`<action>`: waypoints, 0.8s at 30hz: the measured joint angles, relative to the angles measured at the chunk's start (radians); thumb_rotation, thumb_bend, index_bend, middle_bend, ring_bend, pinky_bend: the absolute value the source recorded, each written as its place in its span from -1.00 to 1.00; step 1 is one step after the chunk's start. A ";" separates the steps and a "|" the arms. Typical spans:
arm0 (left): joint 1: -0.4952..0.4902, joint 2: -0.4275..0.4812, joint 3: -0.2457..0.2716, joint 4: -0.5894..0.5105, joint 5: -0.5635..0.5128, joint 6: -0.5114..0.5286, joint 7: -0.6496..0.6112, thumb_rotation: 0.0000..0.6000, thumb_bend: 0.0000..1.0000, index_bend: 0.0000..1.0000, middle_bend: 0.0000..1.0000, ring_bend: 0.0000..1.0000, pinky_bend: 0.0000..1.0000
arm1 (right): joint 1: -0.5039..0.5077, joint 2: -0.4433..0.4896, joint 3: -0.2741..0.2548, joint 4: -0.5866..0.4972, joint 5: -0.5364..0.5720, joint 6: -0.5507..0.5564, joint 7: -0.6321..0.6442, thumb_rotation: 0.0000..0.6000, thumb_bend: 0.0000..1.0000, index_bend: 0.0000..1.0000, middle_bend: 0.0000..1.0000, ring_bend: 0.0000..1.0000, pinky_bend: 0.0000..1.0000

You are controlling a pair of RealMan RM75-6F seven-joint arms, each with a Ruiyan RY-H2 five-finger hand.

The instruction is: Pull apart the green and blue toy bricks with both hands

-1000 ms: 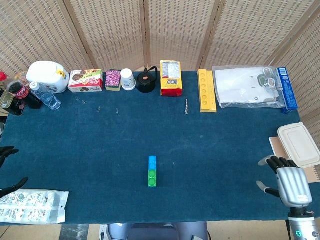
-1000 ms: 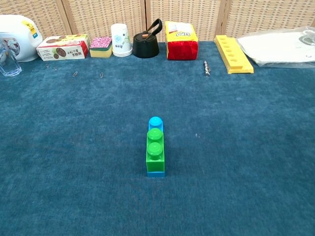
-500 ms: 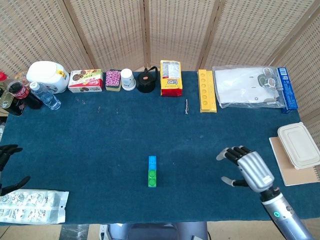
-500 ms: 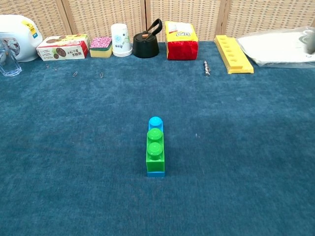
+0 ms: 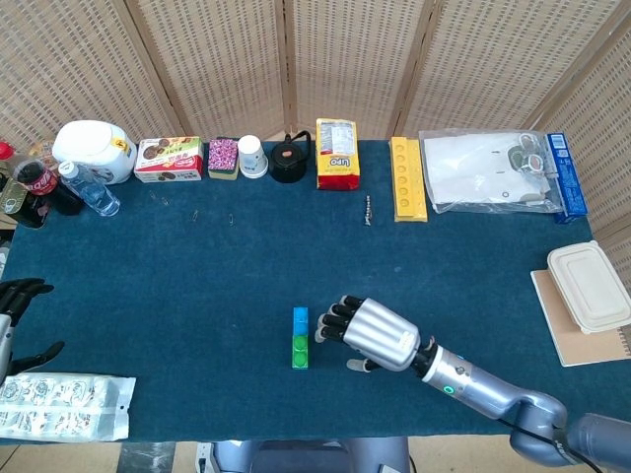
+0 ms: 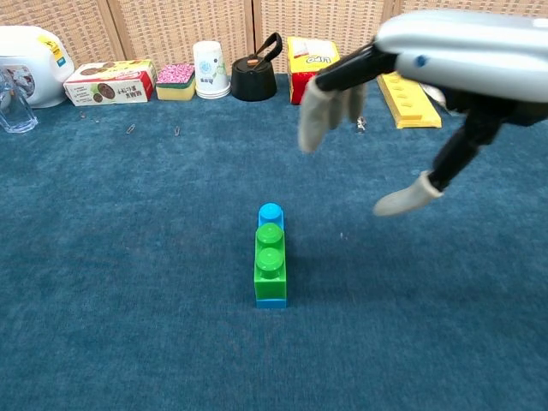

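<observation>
A green brick (image 5: 300, 351) (image 6: 271, 258) sits on top of a longer blue brick (image 5: 301, 317) (image 6: 271, 211), joined, on the blue cloth near the table's front middle. My right hand (image 5: 367, 333) (image 6: 402, 77) hovers just right of the bricks, fingers spread and holding nothing, its fingertips (image 5: 325, 325) close to the blue end without touching. Only part of my left hand (image 5: 18, 320) shows at the far left edge in the head view, fingers apart and empty, far from the bricks.
Along the back stand a white jug (image 5: 94, 149), a snack box (image 5: 169, 158), a paper cup (image 5: 252, 156), a black kettle (image 5: 290, 159), a yellow bag (image 5: 337, 153) and a yellow tray (image 5: 407, 177). A plastic packet (image 5: 61, 406) lies front left; a lidded container (image 5: 591, 285) right.
My right hand has swept in from the table's right edge leftward to just beside the bricks and now fills the upper right of the chest view. The bricks have not moved.
</observation>
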 measured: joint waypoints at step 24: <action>-0.005 0.004 0.010 0.046 -0.027 -0.023 -0.054 1.00 -0.72 -0.43 -0.44 -0.56 -0.47 | 0.238 -0.167 -0.035 0.150 -0.087 -0.139 -0.234 1.00 -0.98 -0.26 -0.27 -0.34 -0.23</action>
